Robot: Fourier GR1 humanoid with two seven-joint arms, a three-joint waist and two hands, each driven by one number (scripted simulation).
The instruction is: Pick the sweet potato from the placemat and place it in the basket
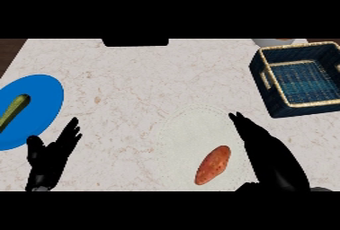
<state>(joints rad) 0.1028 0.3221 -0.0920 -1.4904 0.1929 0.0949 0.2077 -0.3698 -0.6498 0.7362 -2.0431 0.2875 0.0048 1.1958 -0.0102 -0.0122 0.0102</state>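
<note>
An orange sweet potato (213, 165) lies on a pale round placemat (192, 130) in the lower middle of the head view. My right hand (269, 150) is just to its right, fingers straight and open, not touching it. A dark blue woven basket (266, 60) with a tan rim stands at the far right and holds nothing. My left hand (51, 155) rests open at the lower left, fingers up.
A blue plate (46, 105) with a green vegetable (13, 111) on it lies at the left edge. A dark object (136, 42) sits at the counter's far edge. A pale object (272, 42) shows behind the basket.
</note>
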